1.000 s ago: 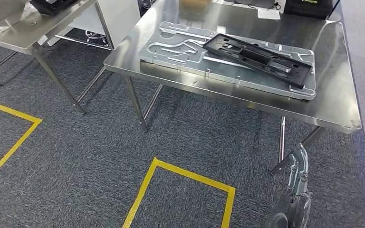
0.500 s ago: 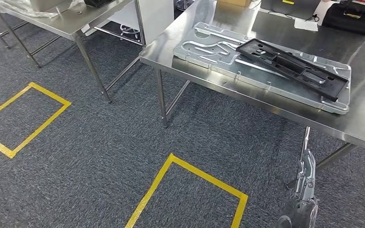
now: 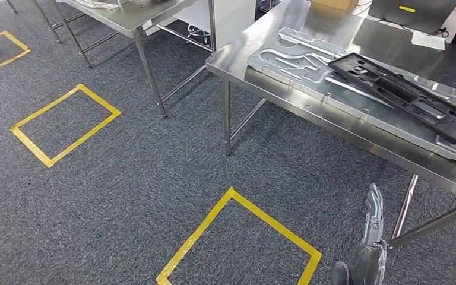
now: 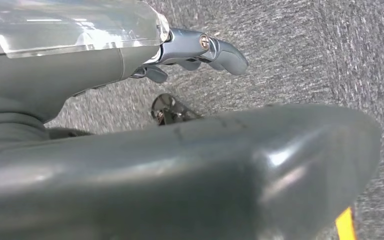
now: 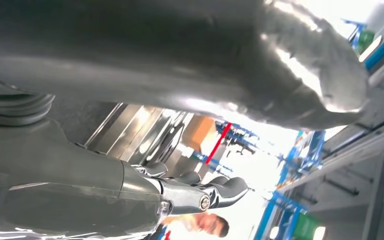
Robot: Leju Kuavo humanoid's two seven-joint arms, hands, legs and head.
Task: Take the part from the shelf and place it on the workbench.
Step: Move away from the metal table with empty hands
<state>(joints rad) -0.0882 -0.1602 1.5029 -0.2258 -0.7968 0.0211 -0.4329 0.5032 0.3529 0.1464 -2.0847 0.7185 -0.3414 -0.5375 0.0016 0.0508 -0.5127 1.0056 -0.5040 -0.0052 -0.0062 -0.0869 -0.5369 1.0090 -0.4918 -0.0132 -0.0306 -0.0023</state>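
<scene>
The black part (image 3: 402, 95) already lies on the bench (image 3: 332, 119) at two o'clock, long axis running ten to four, nearer the raised right hand (image 3: 371, 237), whose fingers hold nothing, like the left hand (image 4: 195, 50).

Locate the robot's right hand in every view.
Head view: the right hand is raised at lower right, beside a table leg.
Right wrist view: lower left to centre, holding nothing.
Left wrist view: the left hand instead.
Shared landmark: yellow floor tape, head and left wrist views.
</scene>
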